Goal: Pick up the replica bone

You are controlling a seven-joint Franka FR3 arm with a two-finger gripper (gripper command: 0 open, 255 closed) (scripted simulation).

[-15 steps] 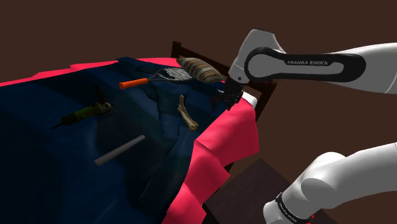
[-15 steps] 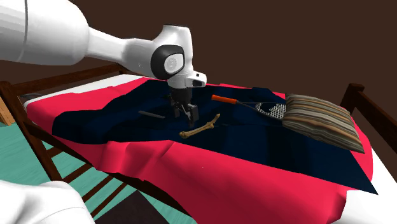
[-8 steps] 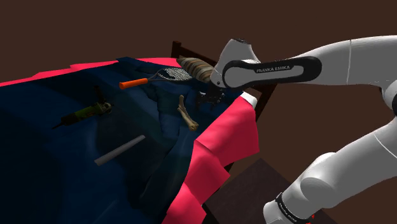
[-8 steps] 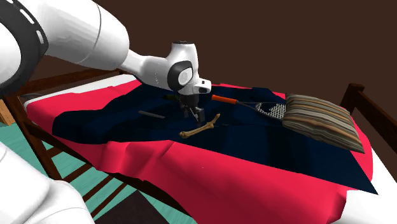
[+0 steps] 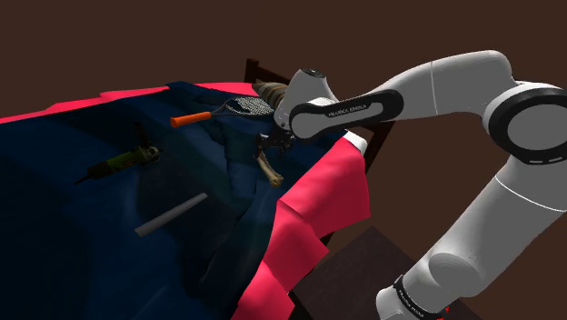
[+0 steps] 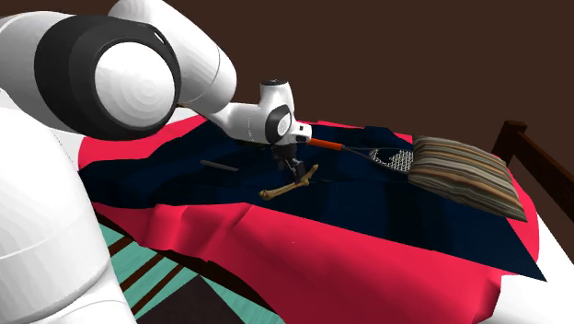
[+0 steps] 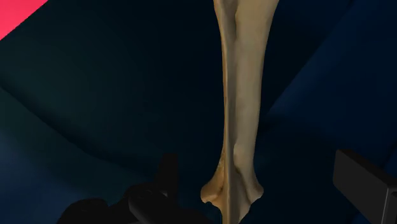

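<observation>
1. Shoulder view: the white arm reaches out over the bed [image 5: 257, 69] and sets its black two-finger tool [image 5: 273, 145] right above the tan, slender replica bone [image 5: 270, 171]. The bone lies on the rumpled navy blanket [image 5: 73, 209], near where the red sheet [image 5: 318, 195] spills over the bed's edge. The approach looks done, but the grasp and the lift are left. Counted here: one bone, one orange-handled racket [image 5: 218, 111], one brown striped pillow [image 5: 273, 91], one pale grey rod [image 5: 171, 215] and one olive-bodied hand grinder [image 5: 125, 160].

2. Second exterior view: the tool [image 6: 294, 167] hangs low over the upper end of the bone [image 6: 288, 188], which lies flat on the blanket [image 6: 368, 198]. Nothing is raised off the bed. Counted again: one bone, one racket [image 6: 324, 144], one striped pillow [image 6: 464, 175] and one rod [image 6: 219, 166], which reads dark from this side. The racket and the pillow are well apart from the bone.

3. Wrist view: the tool [image 7: 257, 175] stands wide open and has hold of nothing. Its two fingers [image 7: 364, 181] stand either side of the flared end of the bone [image 7: 240, 108], with blanket showing in the gaps, so neither finger touches it. By my judgement, a little more descent, a squeeze on the shaft and a lift are what the task lacks. One bone, two fingers.
</observation>
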